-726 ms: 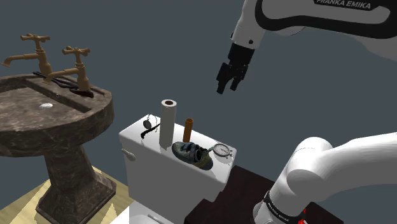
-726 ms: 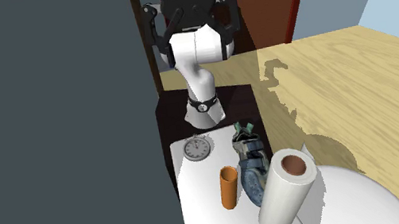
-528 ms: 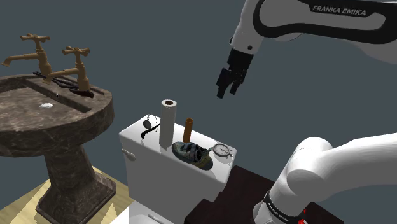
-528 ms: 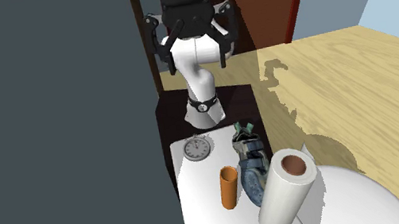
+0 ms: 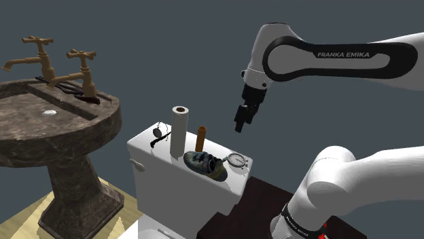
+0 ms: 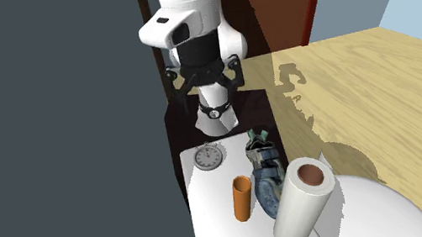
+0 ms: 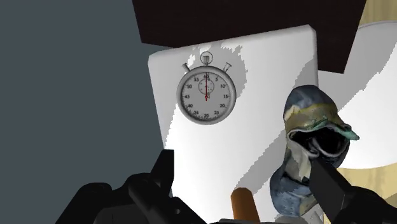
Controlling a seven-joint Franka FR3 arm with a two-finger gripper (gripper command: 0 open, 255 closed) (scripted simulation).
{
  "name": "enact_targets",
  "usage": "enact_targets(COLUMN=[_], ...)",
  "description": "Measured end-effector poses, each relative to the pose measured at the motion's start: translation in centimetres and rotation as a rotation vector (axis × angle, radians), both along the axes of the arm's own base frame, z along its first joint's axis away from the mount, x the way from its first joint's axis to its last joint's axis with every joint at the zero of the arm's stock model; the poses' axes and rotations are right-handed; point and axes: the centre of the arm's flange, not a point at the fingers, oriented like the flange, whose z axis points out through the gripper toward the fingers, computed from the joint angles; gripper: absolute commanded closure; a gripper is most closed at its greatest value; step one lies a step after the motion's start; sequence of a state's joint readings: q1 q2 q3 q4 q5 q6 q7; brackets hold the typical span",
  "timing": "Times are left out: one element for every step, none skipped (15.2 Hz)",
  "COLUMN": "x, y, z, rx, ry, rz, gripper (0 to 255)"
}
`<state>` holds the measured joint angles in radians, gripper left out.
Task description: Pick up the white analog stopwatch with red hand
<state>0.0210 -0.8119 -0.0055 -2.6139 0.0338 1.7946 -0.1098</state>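
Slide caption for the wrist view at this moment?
Open gripper hovers over the white toilet tank lid; the stopwatch lies face-up ahead of it, ungrasped, a worn shoe alongside.

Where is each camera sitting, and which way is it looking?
Shoulder view: beside the arm, looking over the toilet tank toward the sink; arm and claw show.
Second exterior view: past the tank's far end, facing back at the arm and claw.
Wrist view: on the hand, looking down at the stopwatch; open claw fingers show.
All share stopwatch and shoe.
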Motion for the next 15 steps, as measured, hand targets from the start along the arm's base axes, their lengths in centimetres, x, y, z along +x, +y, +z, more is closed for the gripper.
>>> enact_targets(x=[-0.2, -0.5, -0.7, -1.1, -1.3, -1.5, -1.8, -2.2, -2.4, -2.7, -3.0, -3.3, -3.3, -3.2, -3.3], y=[-0.1, -0.5, -0.6, -0.9, -1.1, -1.1, -1.1, -1.3, -1.8, -1.9, -2.0, -2.2, -2.2, -2.3, -2.3], z=[-1.4, -2.6, -3.9, -5.2, -6.6, -7.7, -9.0, -10.0, -11.3, -12.4, -13.4, -14.2, -14.7, -15.2, -15.8], rx=[-0.004, -0.007, -0.011, -0.014, -0.018, -0.021, -0.025, -0.028, -0.031, -0.035, -0.038, -0.039, -0.04, -0.04, -0.04], ry=[0.009, 0.017, 0.026, 0.034, 0.043, 0.051, 0.059, 0.067, 0.077, 0.085, 0.09, 0.093, 0.095, 0.096, 0.096], rz=[0.014, 0.028, 0.043, 0.058, 0.072, 0.087, 0.102, 0.116, 0.13, 0.145, 0.155, 0.161, 0.164, 0.165, 0.166], gripper=[0, 0, 0, 0, 0, 0, 0, 0, 0, 0, 0, 0, 0, 0, 0])
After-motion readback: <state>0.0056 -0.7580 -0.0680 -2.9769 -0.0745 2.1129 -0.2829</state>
